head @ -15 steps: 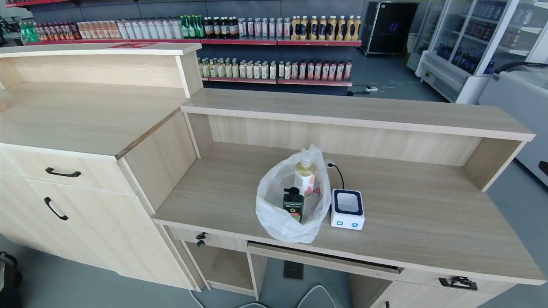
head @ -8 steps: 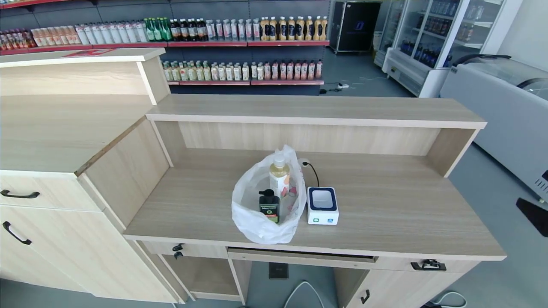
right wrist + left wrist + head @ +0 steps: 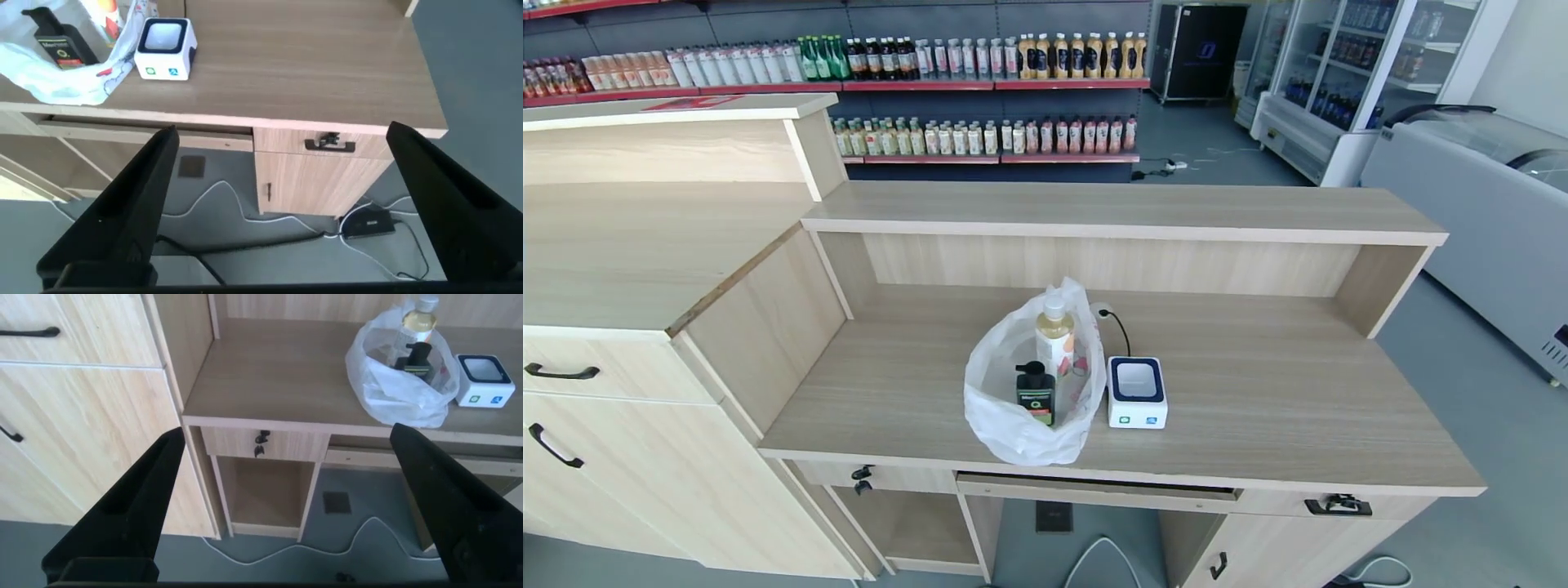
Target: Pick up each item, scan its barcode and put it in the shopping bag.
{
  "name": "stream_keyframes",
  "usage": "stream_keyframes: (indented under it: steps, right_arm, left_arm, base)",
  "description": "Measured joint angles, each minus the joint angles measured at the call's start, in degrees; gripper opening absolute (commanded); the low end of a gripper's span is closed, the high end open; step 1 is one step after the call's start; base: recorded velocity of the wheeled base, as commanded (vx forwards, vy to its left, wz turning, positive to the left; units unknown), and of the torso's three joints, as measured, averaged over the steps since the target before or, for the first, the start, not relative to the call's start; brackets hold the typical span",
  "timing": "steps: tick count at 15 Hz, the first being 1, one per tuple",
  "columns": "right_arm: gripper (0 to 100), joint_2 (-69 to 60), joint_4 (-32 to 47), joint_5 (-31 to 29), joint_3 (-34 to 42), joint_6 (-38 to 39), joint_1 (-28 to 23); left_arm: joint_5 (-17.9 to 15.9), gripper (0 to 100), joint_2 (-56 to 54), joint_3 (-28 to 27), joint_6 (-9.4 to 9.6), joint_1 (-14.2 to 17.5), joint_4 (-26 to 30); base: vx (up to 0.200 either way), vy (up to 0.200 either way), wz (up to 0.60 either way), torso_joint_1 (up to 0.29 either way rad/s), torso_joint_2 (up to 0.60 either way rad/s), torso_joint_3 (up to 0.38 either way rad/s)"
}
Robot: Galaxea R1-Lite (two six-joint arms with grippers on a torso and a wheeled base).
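Two bottles, a dark pump bottle [image 3: 1036, 394] and a taller pale one [image 3: 1055, 335], stand in the white shopping bag [image 3: 1013, 425] on the tabletop [image 3: 1258, 392], with the scanner [image 3: 1137, 392] just right of it. The left hand [image 3: 288, 433] and right hand [image 3: 282, 129] hang released, nearer than its edge.

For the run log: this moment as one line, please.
shopping bag: holds black pump bottle, juice bottle | scanner: beside bag on counter | left gripper: open, empty | right gripper: open, empty
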Motion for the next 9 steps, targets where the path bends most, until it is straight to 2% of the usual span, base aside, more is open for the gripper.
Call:
stream_keyframes:
  steps: [3, 9]
  right_arm:
    - [100, -9.0, 7.9, 0.5, 0.5, 0.1, -0.8]
    - [100, -18.2, 9.9, 1.8, 0.5, 2.1, -1.5]
  left_arm:
    - [0.0, 100, 0.0, 0.0, 0.00, 0.0, 0.0]
    - [0.0, 100, 0.0, 0.0, -0.02, 0.0, 0.0]
  base:
    - [0.000, 0.000, 0.00, 0.000, 0.00, 0.000]
    - [0.000, 0.000, 0.00, 0.000, 0.00, 0.000]
